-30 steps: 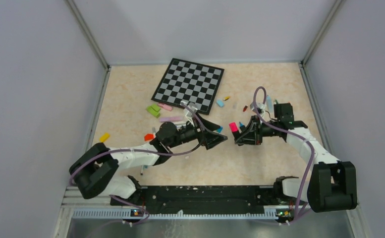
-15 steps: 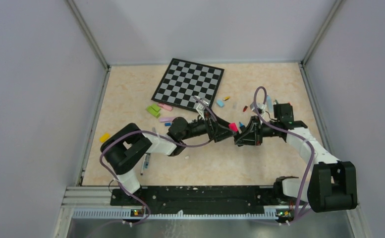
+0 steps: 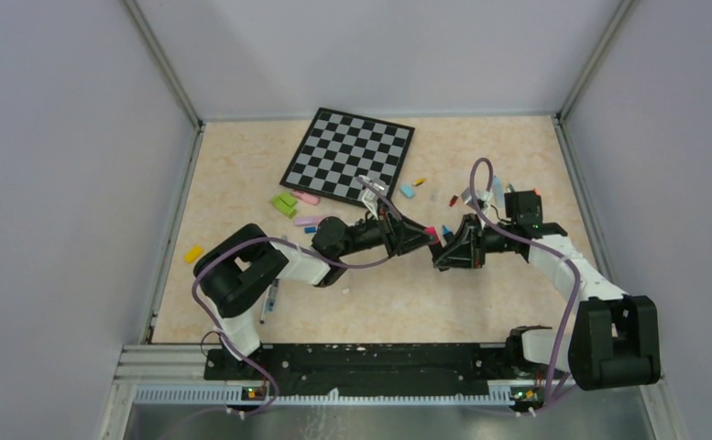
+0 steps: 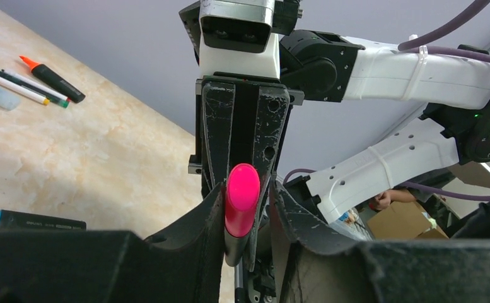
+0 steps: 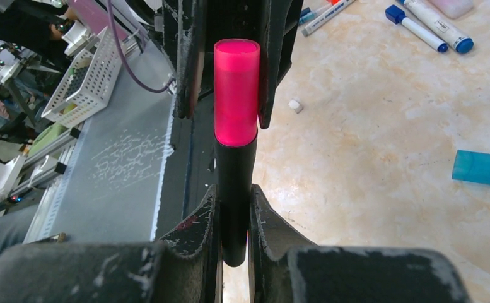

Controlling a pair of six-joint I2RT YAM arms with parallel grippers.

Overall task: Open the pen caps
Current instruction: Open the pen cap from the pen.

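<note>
Pink cap [image 5: 236,88], one; black pen [image 5: 234,189], one

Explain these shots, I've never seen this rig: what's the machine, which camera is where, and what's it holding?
These are two robot arms bolted at the near edge of a table. The wide picture looks down from above and behind them. The other two pictures come from a camera on each wrist, so each shows its own fingers at the bottom. On the table lie a checkered board, loose pens and loose caps. Mid-table the arms meet on one pen. The right end effector is clamped on its black barrel, and the left end effector straddles its pink cap. I cannot tell whether the left one is actually squeezing the cap.
</note>
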